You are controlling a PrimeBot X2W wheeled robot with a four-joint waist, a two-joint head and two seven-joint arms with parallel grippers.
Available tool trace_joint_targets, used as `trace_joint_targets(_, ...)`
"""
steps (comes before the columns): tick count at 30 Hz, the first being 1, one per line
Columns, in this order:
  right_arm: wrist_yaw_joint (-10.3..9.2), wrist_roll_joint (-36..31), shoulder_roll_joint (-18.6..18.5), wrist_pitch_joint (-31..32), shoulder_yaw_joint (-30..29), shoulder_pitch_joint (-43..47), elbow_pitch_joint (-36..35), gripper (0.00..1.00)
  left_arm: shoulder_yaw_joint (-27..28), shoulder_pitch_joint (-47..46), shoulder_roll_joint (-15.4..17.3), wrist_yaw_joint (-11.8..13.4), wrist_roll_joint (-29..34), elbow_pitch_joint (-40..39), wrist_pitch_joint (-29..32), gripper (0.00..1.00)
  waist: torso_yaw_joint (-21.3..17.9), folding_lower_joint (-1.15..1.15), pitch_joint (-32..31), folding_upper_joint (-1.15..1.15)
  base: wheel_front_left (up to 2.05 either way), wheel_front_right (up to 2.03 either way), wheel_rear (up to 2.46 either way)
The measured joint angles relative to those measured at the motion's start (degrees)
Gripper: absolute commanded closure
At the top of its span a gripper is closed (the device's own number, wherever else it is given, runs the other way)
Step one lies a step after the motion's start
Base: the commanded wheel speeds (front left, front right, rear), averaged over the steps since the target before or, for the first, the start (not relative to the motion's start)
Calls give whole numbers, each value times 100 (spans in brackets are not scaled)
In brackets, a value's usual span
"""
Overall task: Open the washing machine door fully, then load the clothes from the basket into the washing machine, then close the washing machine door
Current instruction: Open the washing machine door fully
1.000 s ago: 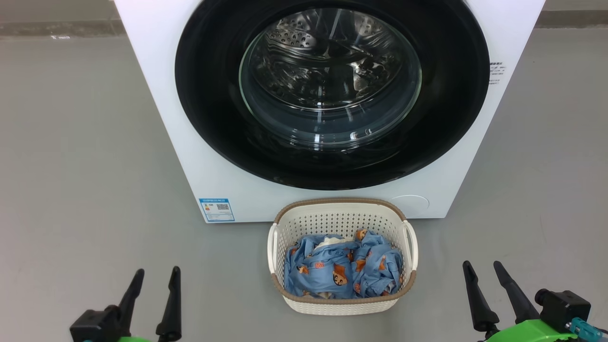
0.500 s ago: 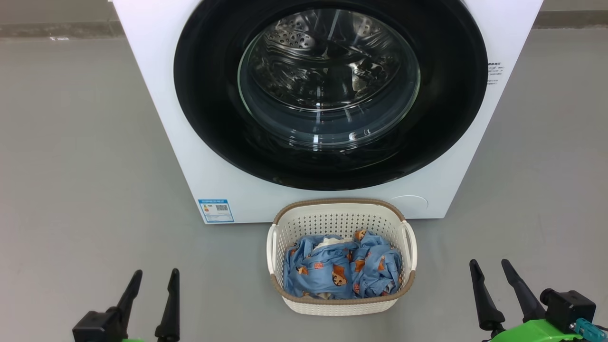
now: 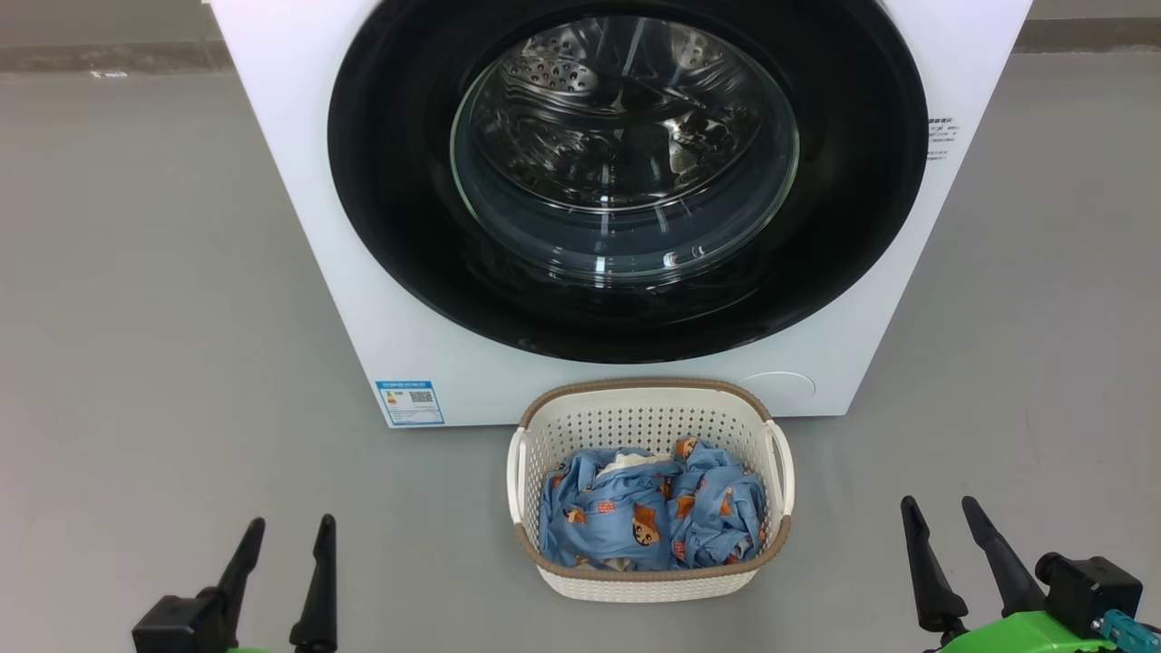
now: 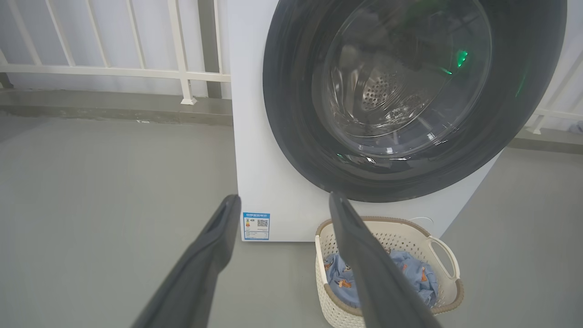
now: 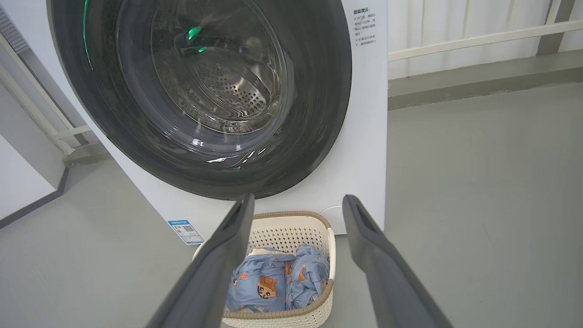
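Both grippers had barely shifted. The left gripper (image 3: 290, 521) hung spread and empty. The washing machine door (image 3: 626, 172) sat shut on the washing machine (image 3: 426, 354); the clothes (image 3: 648, 517) lay in the basket (image 3: 646, 388) just before it. The right gripper (image 3: 938, 500) was likewise spread, empty. All three steps remained outstanding.

Bright even light; glare on washing machine door (image 3: 626, 172); fingers (image 4: 200, 269) blurred.

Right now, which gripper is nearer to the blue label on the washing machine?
Left. The left gripper is in front of the blue label, slightly to its left; the right gripper is on the other side of the basket.
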Motion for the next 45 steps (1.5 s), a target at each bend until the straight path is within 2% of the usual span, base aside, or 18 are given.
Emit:
trace_joint_targets(11, 0, 0, 57, 0, -7, 96, -19, 0, 71, 1, -1, -1, 268, 2, 0, 0, -24, 0, 7, 0, 45, 44, -89)
trace_joint_targets(34, -1, -36, 112, 0, -56, 94, -83, 0, 131, -5, -60, -1, 238, -12, 0, 0, -45, 0, 151, 0, 119, 119, -238)
trace_joint_targets(45, 0, -38, 118, 0, -86, 94, -94, 0, 136, -25, -79, -1, 155, -34, 0, 0, -38, 0, 162, 0, 57, 57, -114)
